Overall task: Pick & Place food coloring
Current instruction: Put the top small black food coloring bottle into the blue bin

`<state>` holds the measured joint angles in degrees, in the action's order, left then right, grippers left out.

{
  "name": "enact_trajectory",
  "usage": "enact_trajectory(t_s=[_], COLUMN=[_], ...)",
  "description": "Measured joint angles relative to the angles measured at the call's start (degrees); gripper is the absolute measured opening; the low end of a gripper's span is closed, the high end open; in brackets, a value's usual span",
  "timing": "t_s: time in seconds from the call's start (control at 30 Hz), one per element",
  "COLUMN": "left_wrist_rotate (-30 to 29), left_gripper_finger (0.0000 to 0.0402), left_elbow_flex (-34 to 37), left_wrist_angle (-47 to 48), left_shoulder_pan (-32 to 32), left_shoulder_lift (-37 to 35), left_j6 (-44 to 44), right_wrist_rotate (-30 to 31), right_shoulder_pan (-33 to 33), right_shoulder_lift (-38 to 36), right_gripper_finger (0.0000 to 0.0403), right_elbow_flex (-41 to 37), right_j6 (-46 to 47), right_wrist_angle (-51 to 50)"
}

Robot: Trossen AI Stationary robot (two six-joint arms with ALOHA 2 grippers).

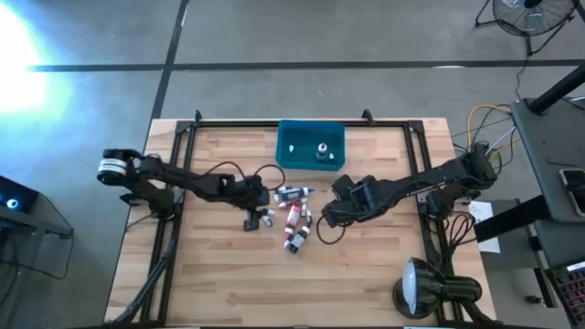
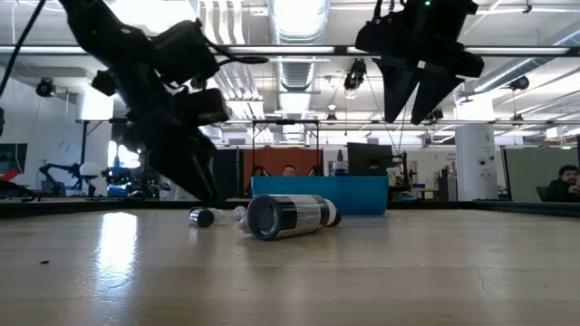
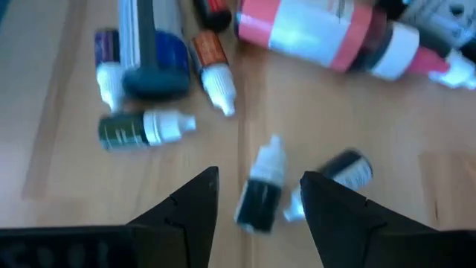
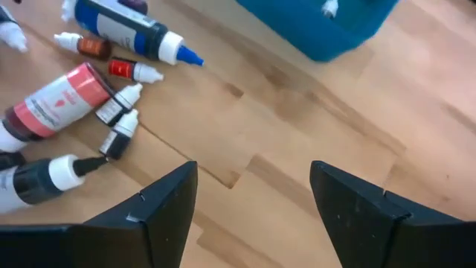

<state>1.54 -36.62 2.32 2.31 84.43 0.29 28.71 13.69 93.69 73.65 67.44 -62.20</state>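
The left end effector [image 3: 256, 197] was held open low over the counter [image 1: 228, 283], a small dark food coloring bottle [image 3: 262, 187] lying between its fingers, nothing gripped. The right end effector [image 4: 253, 193] was spread wide and empty, just right of the bottle cluster [image 1: 292, 217]. Three items inside the teal bin [image 1: 311, 144] were shown only from above.
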Motion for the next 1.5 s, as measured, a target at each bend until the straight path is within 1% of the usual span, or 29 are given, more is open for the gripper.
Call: enact_trajectory(t_s=[0.13,0.27,0.4,0.57,0.67,0.83,0.93,1.0,1.07,1.13,1.3,1.4,1.47,1.5], left_wrist_rotate=[1.4,3.9,4.3,4.3,4.1,2.8,3.1,3.5,3.3,1.1,-5.3,-7.8,-7.6,-6.3], left_gripper_finger=[0.0168,0.0168,0.0168,0.0162,0.0143,0.0082,0.0048,0.0033,0.0027,0.0027,0.0032,0.0032,0.0032,0.0032], left_elbow_flex=[-2.6,-3.1,-3.1,-3.4,-3.4,-3.4,-3.6,-4.6,-6.5,-9.1,-18.0,-22.7,-25.9,-27.2], left_wrist_angle=[-0.1,1.8,1.7,1.3,1.5,1.7,2.2,4.0,7.1,10.0,11.3,11.6,10.4,10.2], left_shoulder_pan=[0.0,0.0,-0.3,-0.2,-0.2,-0.1,0.2,0.4,0.6,0.6,2.8,7.0,11.8,14.6], left_shoulder_lift=[1.1,3.8,6.7,8.4,8.4,7.6,7.4,7.4,7.1,6.0,2.4,2.4,3.5,4.4], left_j6=[1.9,3.1,4.9,5.0,5.0,5.0,3.9,2.7,2.2,2.7,10.6,16.8,18.7,18.5], right_wrist_rotate=[0.0,0.0,0.0,0.0,-0.1,0.0,1.8,3.2,4.7,6.5,8.4,8.9,9.3,9.5], right_shoulder_pan=[1.4,2.2,2.6,2.6,2.6,2.6,2.6,2.5,2.5,2.5,1.8,1.4,1.2,1.2], right_shoulder_lift=[0.0,0.0,0.0,0.1,0.1,0.1,0.1,-0.1,-0.6,-1.4,-3.6,-4.5,-4.7,-4.7], right_gripper_finger=[0.0253,0.0251,0.0249,0.0247,0.0243,0.0234,0.0227,0.0223,0.022,0.0219,0.0219,0.0219,0.0219,0.0219], right_elbow_flex=[-0.9,-2.5,-3.8,-4.5,-4.8,-5.6,-5.8,-5.9,-5.8,-5.7,-6.0,-6.1,-6.2,-6.3], right_j6=[2.7,6.0,8.7,9.5,9.5,9.6,11.0,12.4,13.4,14.2,15.6,16.0,16.7,17.0], right_wrist_angle=[0.0,0.1,0.2,0.5,0.7,1.0,1.0,1.1,1.1,1.1,1.1,1.1,1.1,1.1])
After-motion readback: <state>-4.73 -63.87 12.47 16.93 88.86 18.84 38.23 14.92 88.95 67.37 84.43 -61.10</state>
